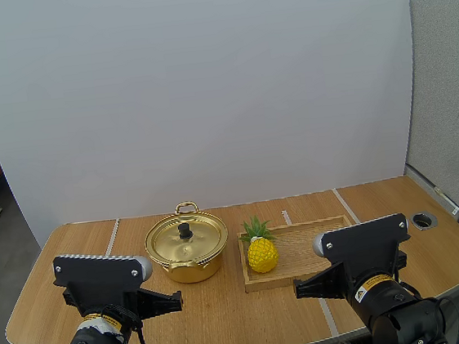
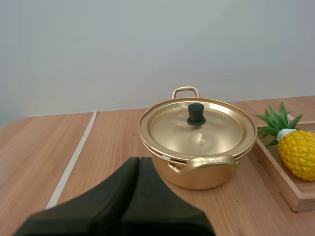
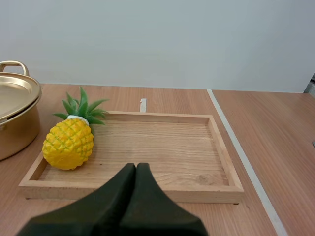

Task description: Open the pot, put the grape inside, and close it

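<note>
1. Pot point(image 1: 187, 249), gold, sits on the wooden table point(image 1: 229, 324) left of centre, with the lid point(image 2: 197, 129) seated flat on it and the black knob point(image 2: 196, 114) upright at the lid's middle.
2. Pot has two loop handles point(image 2: 185, 91), one on the far side and one on the near side.
3. Wooden tray point(image 3: 162, 147) lies just right of the pot; cannot tell whether they touch.
4. Fruit on show is a yellow pineapple point(image 3: 69, 143) with green leaves. It sits inside the tray at its left end, leaves pointing far.
5. Left gripper point(image 2: 139, 160) has its fingers pressed together into one dark wedge, holding nothing. It hovers on the near side of the pot, apart from it, tips aimed left of the near handle.
6. Right gripper point(image 3: 136, 166) is likewise closed on nothing. It hovers at the tray's near side, aimed at the tray's middle, right of the pineapple.
7. Both arms are at the near table edge, the left one before the pot and the right one before the tray.
</note>
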